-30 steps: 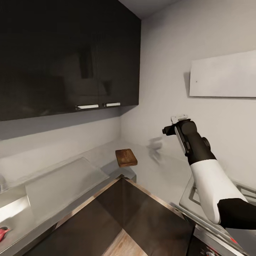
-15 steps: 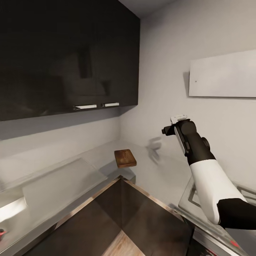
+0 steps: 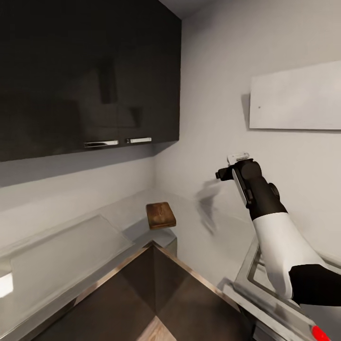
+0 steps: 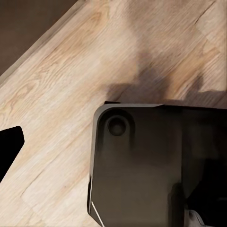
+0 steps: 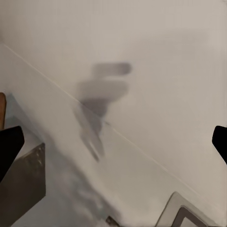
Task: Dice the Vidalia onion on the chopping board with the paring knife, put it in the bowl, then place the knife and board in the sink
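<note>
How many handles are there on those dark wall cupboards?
2: both silver bar handles sit side by side along the wall cupboards' lower edge, one further from the corner, one nearer. Others may be out of frame.

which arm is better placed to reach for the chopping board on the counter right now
Probably the right. The right arm is raised over the counter beside the chopping board, jaws wide apart. The left wrist view looks down at the wooden floor, so that arm seems to hang low.
</note>
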